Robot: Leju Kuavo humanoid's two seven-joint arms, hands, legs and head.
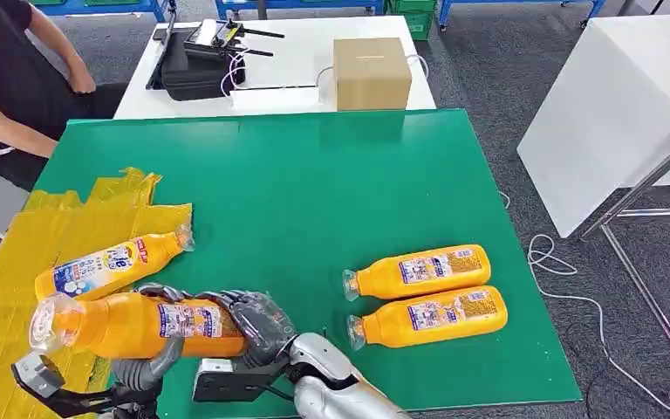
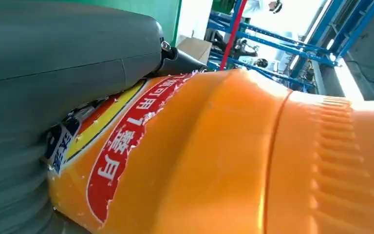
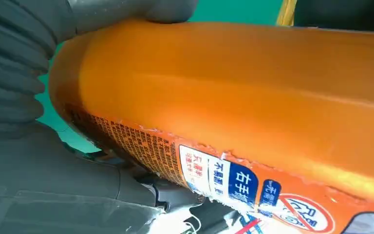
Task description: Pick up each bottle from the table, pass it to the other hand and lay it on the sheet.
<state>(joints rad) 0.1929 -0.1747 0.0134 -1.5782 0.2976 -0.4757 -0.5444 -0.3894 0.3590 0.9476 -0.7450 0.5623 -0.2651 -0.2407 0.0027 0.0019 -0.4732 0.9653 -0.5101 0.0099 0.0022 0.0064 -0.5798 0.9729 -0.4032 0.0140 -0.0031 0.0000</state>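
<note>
An orange bottle [image 1: 140,325] hangs over the near left corner of the green table [image 1: 314,192], its cap end above the yellow sheet [image 1: 17,262]. My right hand [image 1: 257,323] grips its base end. My left hand [image 1: 144,362] holds it from below, near the middle. In the left wrist view the grey thumb of the left hand [image 2: 53,73] presses on the bottle [image 2: 233,161]. In the right wrist view the right hand [image 3: 29,146] wraps the bottle [image 3: 233,97]. A second bottle [image 1: 109,264] lies on the sheet. Two more bottles [image 1: 419,271] [image 1: 432,316] lie side by side on the table's right.
Behind the green table a white table carries a cardboard box [image 1: 371,72] and a black case with cables [image 1: 196,65]. A person [image 1: 9,78] sits at the far left. Another white table [image 1: 611,113] stands to the right, with a cable on the floor.
</note>
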